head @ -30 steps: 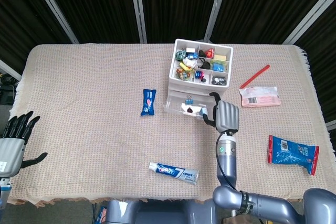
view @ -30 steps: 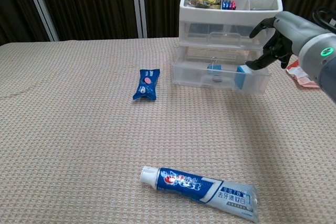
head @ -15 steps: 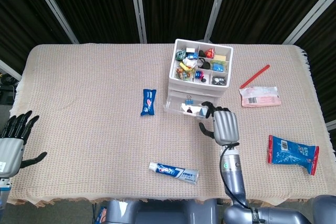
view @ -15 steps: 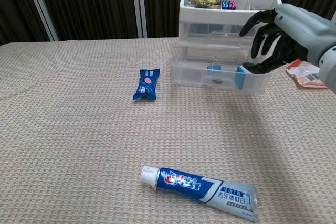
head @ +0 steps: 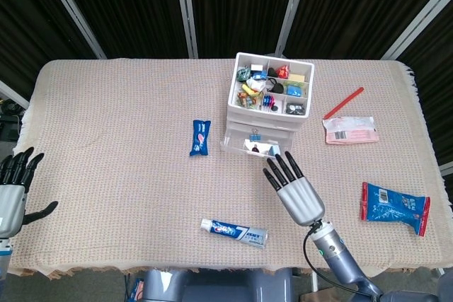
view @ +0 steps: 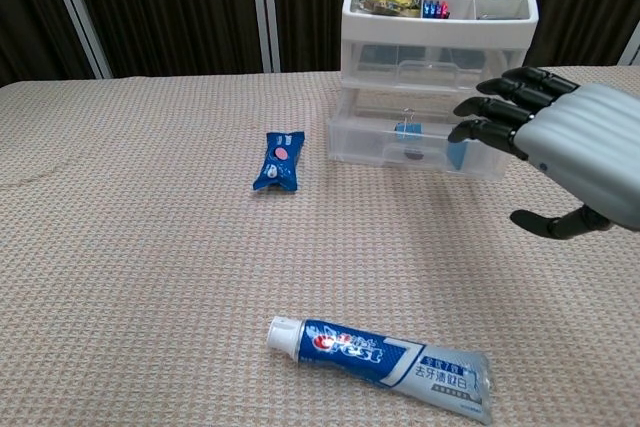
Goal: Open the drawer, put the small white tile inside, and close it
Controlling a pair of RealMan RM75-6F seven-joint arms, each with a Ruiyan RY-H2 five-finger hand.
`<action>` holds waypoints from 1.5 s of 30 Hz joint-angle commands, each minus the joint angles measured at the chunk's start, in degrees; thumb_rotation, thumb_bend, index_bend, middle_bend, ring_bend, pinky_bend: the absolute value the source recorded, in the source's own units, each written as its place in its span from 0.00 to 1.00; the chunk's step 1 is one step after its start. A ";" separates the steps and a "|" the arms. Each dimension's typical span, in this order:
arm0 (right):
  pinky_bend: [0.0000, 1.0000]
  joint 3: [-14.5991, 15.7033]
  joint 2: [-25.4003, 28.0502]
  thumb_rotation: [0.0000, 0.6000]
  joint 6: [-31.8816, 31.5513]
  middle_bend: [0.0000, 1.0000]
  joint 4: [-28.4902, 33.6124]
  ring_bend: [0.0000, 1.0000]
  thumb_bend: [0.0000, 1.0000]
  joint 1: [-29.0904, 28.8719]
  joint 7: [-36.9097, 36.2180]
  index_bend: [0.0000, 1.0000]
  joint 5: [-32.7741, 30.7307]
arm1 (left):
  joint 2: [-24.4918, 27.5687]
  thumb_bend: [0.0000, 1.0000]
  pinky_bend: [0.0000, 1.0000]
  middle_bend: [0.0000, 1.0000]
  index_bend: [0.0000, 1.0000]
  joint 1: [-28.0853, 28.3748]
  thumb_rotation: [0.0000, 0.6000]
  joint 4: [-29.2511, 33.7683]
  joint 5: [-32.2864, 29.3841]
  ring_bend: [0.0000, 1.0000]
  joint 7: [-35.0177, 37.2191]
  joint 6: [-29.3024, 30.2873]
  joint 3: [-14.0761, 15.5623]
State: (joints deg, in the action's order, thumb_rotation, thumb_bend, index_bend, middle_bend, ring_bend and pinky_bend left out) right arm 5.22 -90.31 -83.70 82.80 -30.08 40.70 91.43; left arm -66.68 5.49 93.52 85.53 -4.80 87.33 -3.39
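The white drawer unit (head: pixel 272 100) (view: pixel 437 52) stands on the cloth with its top tray full of small items. Its lowest drawer (head: pixel 244 150) (view: pixel 420 155) is pulled out a little. A small blue tile (head: pixel 270 149) (view: pixel 458 147) stands inside at the drawer's right end, beside a blue binder clip (view: pixel 405 130). My right hand (head: pixel 297 190) (view: pixel 560 152) hovers flat in front of the drawer, holding nothing, its straight fingers pointing at the drawer and apart from it. Far left, at the table's edge, my left hand (head: pixel 10 190) is spread and holds nothing.
A blue packet (head: pixel 200 136) (view: pixel 279 159) lies left of the unit. A toothpaste tube (head: pixel 234 232) (view: pixel 380 355) lies near the front edge. To the right are a pink-white pouch (head: pixel 350 130), a red pen (head: pixel 343 102) and a blue snack bag (head: pixel 395 206).
My right hand has drawn back from the drawer's right end toward the table's front, and its curled fingers have straightened out. The left hand has barely moved at the left edge.
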 commanded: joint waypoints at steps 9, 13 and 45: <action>0.00 0.97 -2.97 1.00 3.66 0.02 -12.24 0.00 0.22 -1.71 10.44 0.15 8.44 | -0.19 0.19 0.00 0.00 0.09 -0.17 1.00 0.29 -0.68 0.00 -0.29 0.38 -0.62; 0.00 0.71 -3.54 1.00 5.57 0.02 -13.85 0.00 0.22 -2.64 12.77 0.15 9.67 | -0.20 0.19 0.00 0.00 0.09 -0.10 1.00 0.36 -0.84 0.00 -0.40 0.09 -0.62; 0.00 -6.65 -11.98 1.00 13.83 0.02 -25.95 0.00 0.22 -3.54 24.58 0.16 5.53 | 0.30 0.19 0.00 0.00 0.09 0.08 1.00 1.29 -1.50 0.00 -0.08 -1.03 -0.61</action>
State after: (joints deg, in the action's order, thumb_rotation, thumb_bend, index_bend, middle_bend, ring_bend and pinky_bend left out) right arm -1.29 -102.15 -69.86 56.99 -33.73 65.25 97.11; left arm -66.38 5.56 94.81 84.04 -4.89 86.30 -4.00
